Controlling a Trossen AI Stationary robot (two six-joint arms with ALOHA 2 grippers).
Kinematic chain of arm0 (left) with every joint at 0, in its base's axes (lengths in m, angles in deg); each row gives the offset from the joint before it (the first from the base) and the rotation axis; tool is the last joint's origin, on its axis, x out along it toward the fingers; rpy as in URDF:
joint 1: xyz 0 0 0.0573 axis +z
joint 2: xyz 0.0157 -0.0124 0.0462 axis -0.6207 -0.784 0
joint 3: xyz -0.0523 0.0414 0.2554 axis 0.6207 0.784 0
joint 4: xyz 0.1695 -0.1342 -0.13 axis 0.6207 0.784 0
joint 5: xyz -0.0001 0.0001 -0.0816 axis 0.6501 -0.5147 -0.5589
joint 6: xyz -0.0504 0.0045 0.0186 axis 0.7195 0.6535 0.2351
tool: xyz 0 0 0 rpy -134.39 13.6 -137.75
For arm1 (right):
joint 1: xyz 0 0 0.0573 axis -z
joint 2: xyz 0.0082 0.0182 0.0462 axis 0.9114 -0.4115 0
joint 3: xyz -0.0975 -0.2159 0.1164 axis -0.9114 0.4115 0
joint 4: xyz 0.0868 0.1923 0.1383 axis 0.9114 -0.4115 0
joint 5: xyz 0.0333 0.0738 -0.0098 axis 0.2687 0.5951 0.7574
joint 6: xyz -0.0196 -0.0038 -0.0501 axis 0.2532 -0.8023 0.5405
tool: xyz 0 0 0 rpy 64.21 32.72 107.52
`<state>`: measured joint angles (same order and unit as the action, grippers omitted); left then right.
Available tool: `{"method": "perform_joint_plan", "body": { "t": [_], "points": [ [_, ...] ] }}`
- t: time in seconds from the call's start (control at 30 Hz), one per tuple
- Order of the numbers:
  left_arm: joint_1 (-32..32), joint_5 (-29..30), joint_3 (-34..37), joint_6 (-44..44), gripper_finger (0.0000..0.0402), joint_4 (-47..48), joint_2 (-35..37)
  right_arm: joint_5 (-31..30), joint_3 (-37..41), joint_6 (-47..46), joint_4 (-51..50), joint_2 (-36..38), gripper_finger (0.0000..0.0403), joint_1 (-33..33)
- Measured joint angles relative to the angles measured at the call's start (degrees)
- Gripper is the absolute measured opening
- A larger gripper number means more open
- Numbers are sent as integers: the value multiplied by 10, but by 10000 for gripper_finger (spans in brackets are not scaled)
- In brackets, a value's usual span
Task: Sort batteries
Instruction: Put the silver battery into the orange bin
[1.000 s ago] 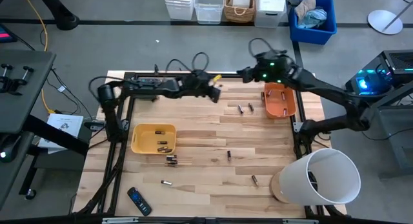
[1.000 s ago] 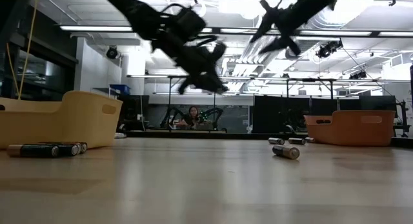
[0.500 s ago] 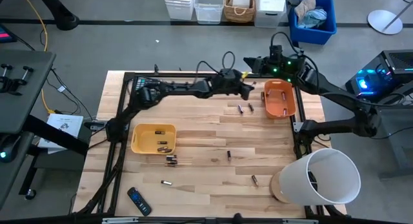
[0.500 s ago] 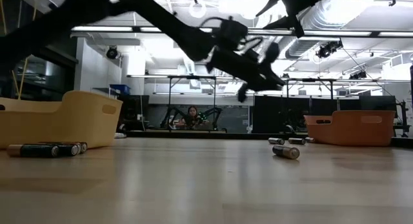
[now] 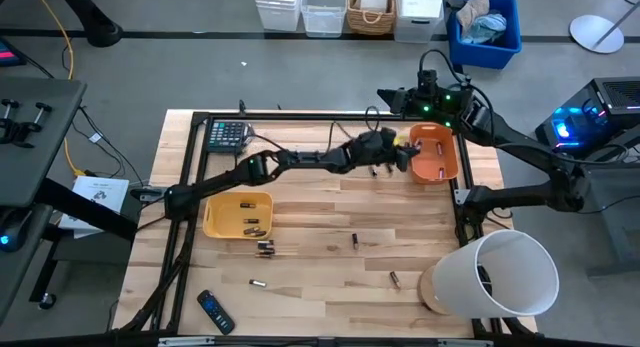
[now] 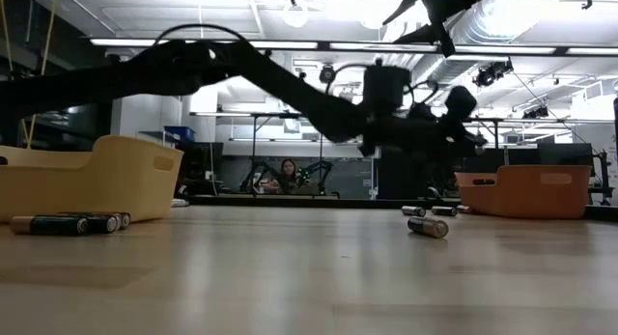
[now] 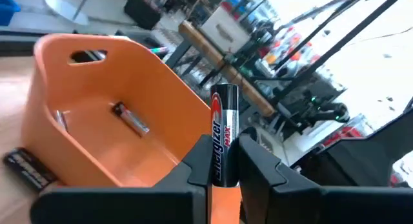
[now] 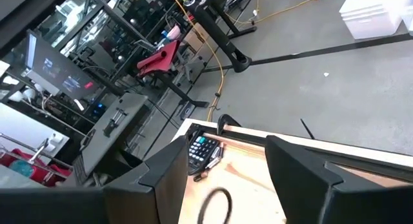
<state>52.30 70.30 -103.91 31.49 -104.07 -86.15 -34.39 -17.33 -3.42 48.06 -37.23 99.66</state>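
Observation:
My left gripper (image 5: 402, 157) reaches across the far half of the table and is shut on a black-and-silver battery (image 7: 223, 130), just left of the orange bin (image 5: 434, 155). That bin holds two small batteries (image 7: 132, 119). One battery (image 7: 26, 167) lies on the wood beside the bin. The yellow bin (image 5: 237, 214) at the left holds a few batteries (image 5: 254, 227). Loose batteries lie on the table (image 5: 354, 240), (image 5: 394, 279), (image 5: 257, 283), (image 5: 265, 248). My right gripper (image 5: 384, 95) hangs open above the far edge. My left gripper pinches the battery between its two fingers (image 7: 200, 161) by its lower half (image 7: 222, 161). The battery's upper end (image 7: 224, 93) stands out past the fingertips. The arm comes from the table's left. The battery is lifted clear of the table, in front of the orange bin's rim.
A calculator (image 5: 226, 135) lies at the far left corner and a remote (image 5: 214, 311) near the near edge. A big white tub (image 5: 502, 274) stands at the near right corner. A black frame rail (image 5: 186, 217) runs along the table's sides. A person (image 6: 288, 174) sits far behind.
My left arm has swung from the far left part of the table toward the right, stretching out until its gripper is beside the orange bin, and has come lower. My right gripper has shifted slightly toward the far edge, then kept still.

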Motion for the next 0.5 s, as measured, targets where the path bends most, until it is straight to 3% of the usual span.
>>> {"method": "perform_joint_plan", "body": {
  "t": [0.07, 0.2, 0.37, 0.43, 0.5],
  "points": [
    [-8, 20, 8, -3, 56, -15, -8, 2, 0, 5, 0, 0, 200, 0],
    [-18, 22, 8, -7, 134, -2, -9, 13, 0, 7, -1, 0, 200, 0],
    [-13, -22, -3, -10, 221, -22, 1, 23, 0, 9, -1, 0, 200, 0],
    [-2, -73, -3, 8, 245, -14, 15, 23, 0, 13, 0, 0, 200, 0],
    [18, -181, -3, 20, 257, 11, 38, 24, 0, 13, 2, 0, 200, 0]
  ]
}}
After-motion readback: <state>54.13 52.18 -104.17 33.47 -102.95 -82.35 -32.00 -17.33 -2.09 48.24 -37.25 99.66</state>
